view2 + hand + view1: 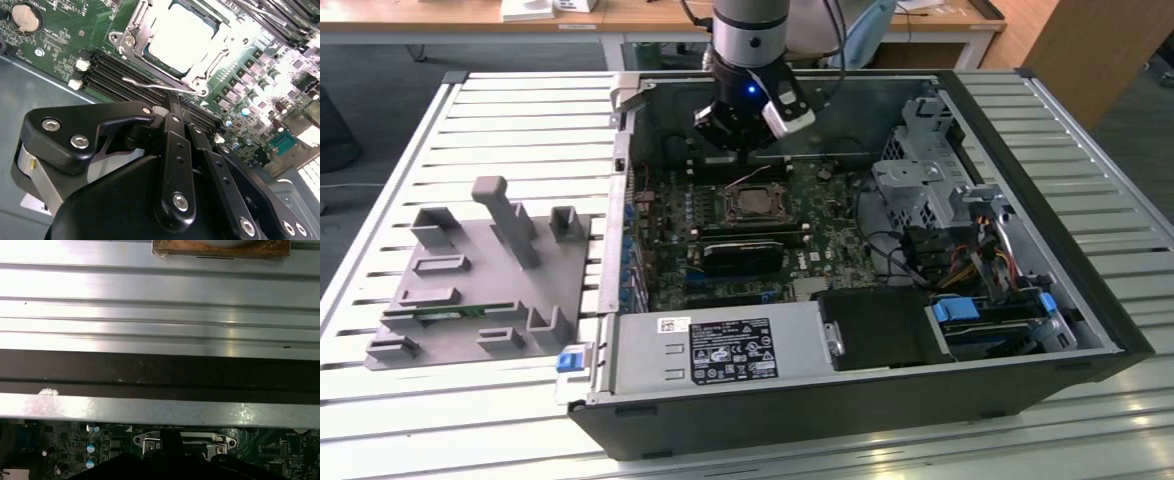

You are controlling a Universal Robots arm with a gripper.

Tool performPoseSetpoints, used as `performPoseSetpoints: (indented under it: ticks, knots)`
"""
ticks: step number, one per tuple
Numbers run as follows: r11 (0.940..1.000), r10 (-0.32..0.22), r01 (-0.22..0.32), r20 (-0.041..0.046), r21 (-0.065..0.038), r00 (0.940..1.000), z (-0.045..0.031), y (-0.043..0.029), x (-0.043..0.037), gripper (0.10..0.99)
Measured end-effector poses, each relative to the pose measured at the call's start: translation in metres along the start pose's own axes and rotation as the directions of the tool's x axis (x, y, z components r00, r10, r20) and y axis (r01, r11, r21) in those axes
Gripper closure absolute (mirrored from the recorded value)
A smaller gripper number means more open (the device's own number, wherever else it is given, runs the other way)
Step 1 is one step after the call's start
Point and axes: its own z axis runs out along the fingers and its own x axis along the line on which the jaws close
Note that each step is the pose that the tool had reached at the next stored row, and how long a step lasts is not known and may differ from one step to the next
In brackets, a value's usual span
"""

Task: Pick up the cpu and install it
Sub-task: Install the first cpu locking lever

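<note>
The cpu [182,37], a square chip with a bright silver top, lies flat in the metal-framed socket [125,42] on the green motherboard [55,47]. In the exterior view the cpu [754,205] sits mid-board inside the open computer case [1014,190]. My gripper [750,152] hangs just above the board on the far side of the socket. In the second wrist view my gripper [171,101] has its black fingers [175,150] closed together with nothing between them, the tips over the memory slots [120,70] beside the socket. The first wrist view catches the socket frame [182,441].
A black heatsink block [740,255] and memory sticks lie nearer than the socket. A power supply [720,348] and drive bays [987,320] fill the case's near and right parts. A grey fixture [487,275] stands on the slatted table [507,120] at the exterior view's left.
</note>
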Motion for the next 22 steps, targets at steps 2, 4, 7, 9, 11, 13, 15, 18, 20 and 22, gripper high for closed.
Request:
performPoseSetpoints:
  ticks: [2, 4, 7, 9, 11, 13, 15, 18, 20, 22]
  knots:
    - [1.0, 0.0, 0.0, -0.0001, 0.0, 1.0, 0.0011, 0.0001, -0.0028, 0.98]
    - [1.0, 0.0, 0.0, 0.0, 0.0, 1.0, 0.0021, 0.0004, -0.0051, 0.98]
    - [1.0, 0.0, 0.0, 0.0, 0.0, 1.0, 0.0036, 0.0009, -0.007, 0.98]
    - [1.0, 0.0, 0.0, -0.0001, 0.0, 1.0, 0.0044, 0.0009, -0.0085, 0.98]
    - [1.0, 0.0, 0.0, 0.0, 0.0, 1.0, 0.0055, 0.0009, -0.0101, 0.98]
    - [1.0, 0.0, 0.0, -0.0001, 0.0, 1.0, 0.0061, 0.0008, -0.0109, 0.98]
    - [1.0, 0.0, 0.0, -0.0002, 0.0, 1.0, 0.0065, 0.0007, -0.0114, 0.98]
    - [1.0, 0.0, 0.0, 0.0, 0.0, 1.0, 0.0073, 0.0007, -0.0126, 0.98]
    - [1.0, 0.0, 0.0, 0.0, 0.0, 1.0, 0.0078, 0.0006, -0.0133, 0.98]
    - [1.0, 0.0, 0.0, 0.0001, 0.0, 1.0, 0.0084, 0.0006, -0.0143, 0.98]
